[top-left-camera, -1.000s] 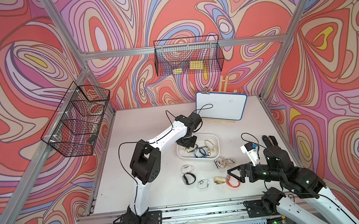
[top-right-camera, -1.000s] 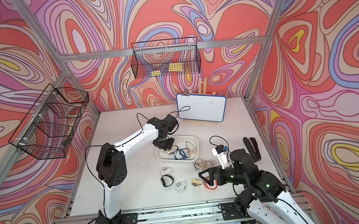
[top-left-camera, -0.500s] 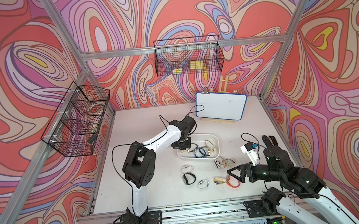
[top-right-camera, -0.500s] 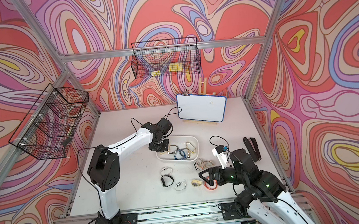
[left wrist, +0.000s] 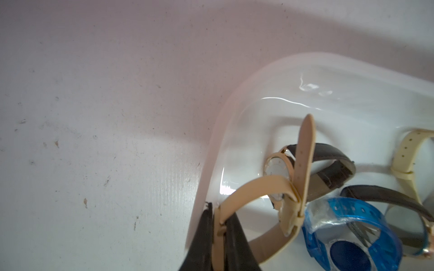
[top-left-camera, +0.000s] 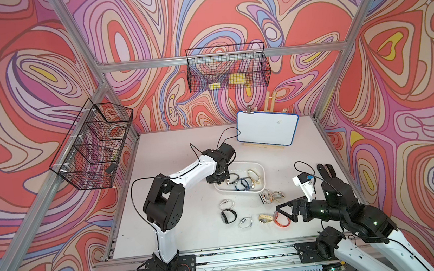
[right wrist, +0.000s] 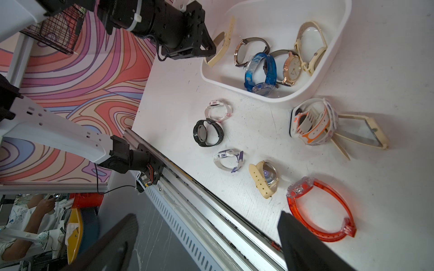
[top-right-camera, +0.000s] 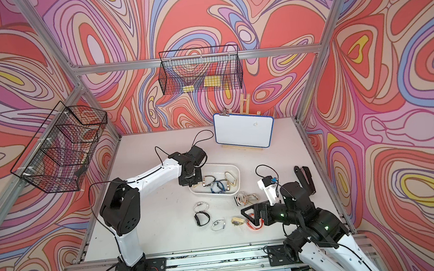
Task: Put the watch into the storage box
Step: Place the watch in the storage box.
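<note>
The watch [left wrist: 265,187] is pinched by its beige strap in the left gripper [left wrist: 219,212] and held just ahead of it, over a corner of the storage box [left wrist: 211,145]. The right gripper [right wrist: 206,214] is spread wide, with an orange watch [right wrist: 321,211] lying beside one finger. Dial lettering is too small to be read.

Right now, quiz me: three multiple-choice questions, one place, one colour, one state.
1. Orange watch lies where? A storage box; B table; C left gripper.
2. Strap in the left gripper? A blue; B black; C beige.
3. Right gripper? A open, empty; B shut on a watch; C shut, empty.
Answers: B, it lies on the table outside the storage box, beside the right gripper; C, the pinched strap is beige; A, its jaws stand wide apart, nothing between.
</note>
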Tool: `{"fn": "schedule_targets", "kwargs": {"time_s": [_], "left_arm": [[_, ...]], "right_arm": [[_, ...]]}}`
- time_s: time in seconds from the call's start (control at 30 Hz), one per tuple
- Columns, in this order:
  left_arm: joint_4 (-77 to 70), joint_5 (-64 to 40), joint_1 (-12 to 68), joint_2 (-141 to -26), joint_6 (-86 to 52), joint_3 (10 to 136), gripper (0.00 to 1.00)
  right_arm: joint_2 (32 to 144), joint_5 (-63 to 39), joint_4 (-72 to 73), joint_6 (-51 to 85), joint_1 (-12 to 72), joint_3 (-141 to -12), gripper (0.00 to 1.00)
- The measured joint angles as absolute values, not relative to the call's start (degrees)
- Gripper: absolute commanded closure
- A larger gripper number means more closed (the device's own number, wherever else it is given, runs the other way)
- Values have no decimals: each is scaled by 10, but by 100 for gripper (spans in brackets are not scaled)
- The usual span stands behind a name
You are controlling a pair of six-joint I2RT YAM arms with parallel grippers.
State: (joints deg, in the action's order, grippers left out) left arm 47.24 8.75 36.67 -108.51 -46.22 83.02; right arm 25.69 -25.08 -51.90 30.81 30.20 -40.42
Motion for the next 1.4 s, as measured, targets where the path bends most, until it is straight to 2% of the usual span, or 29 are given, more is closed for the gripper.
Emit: {"fn": "schedule_targets", "kwargs": {"time_s": [0.13,0.2,0.33,0.47,0.6,0.73,0.87,1.1,1.4], "left_arm": [[463,82,367,-1087,-481,830,93],[460,80,367,-1089,-485,830,90],[453,77,367,-1094,-491,825,70],[451,76,367,-1094,-495,823,45],[450,76,369,-1093,-495,823,32],[453,86,383,-1079,-493,826,24],[463,112,411,-1031,-483,838,19],[455,155,466,-874,-436,830,16],[408,150,553,-681,-362,662,15]], "right_arm": [[255,-251,-519,308,302,-404,2],[255,-251,-519,308,302,-404,2],[253,-251,-519,308,302,-404,2],[253,-251,-519,308,302,-404,2],[253,-251,-519,308,302,-404,2],[255,-251,-519,308,302,-404,2],[276,-246,-517,310,302,-404,2],[359,-192,-509,332,302,-404,2],[418,-117,-476,385,302,-398,3]]}}
